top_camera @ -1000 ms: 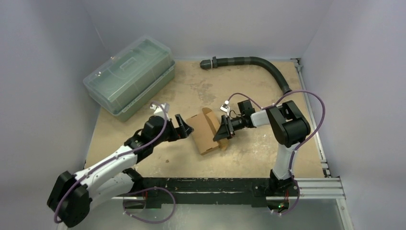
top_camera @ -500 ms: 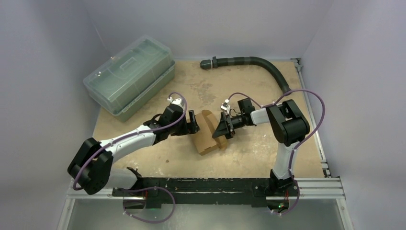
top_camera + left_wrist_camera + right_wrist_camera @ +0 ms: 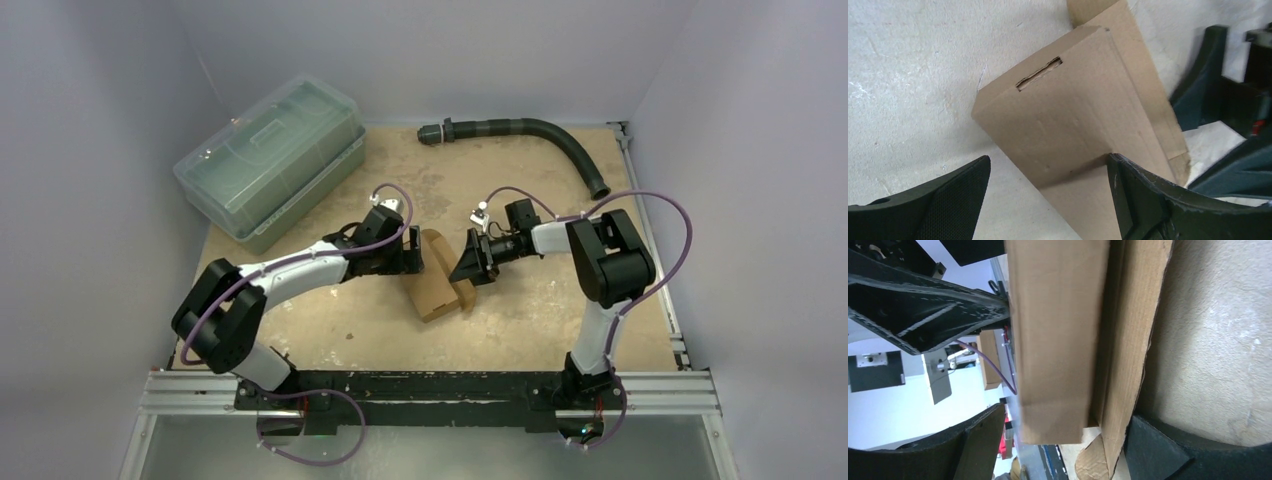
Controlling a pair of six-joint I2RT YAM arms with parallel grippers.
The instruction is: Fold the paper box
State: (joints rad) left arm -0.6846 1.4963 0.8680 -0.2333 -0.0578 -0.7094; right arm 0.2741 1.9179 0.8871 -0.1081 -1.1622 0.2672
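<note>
Cardboard carton lies between two sets of parted fingers

Top view: the plain brown cardboard paper box point(image 3: 437, 283), a small part-folded carton, lies on the tan, stained surface point(image 3: 520, 320) with a rounded flap pointing away from the arm bases. The left arm's fingers point(image 3: 413, 262) are at the box's left side and the right arm's fingers point(image 3: 462, 272) at its right side, both close against it. A large clear greenish lidded plastic bin point(image 3: 270, 160) stands well to the far left of the box. A black ribbed hose point(image 3: 520, 128) curves along the surface beyond the box and to its right.

Left wrist view: the paper box point(image 3: 1073, 115) is tilted, with a narrow slot cut near its upper edge. The left arm's fingers point(image 3: 955, 195) are spread wide. One is clear of the box, and the other overlaps its lower corner. The right arm's fingers point(image 3: 1205, 80) show dark beyond the box's far side.

Right wrist view: the paper box point(image 3: 1058, 340) fills the gap between the right arm's fingers point(image 3: 975, 445), which stand apart. One is off the cardboard, while the other is near a loose flap; whether it touches I cannot tell. The left arm's fingers point(image 3: 923, 310) meet the box's far face.
</note>
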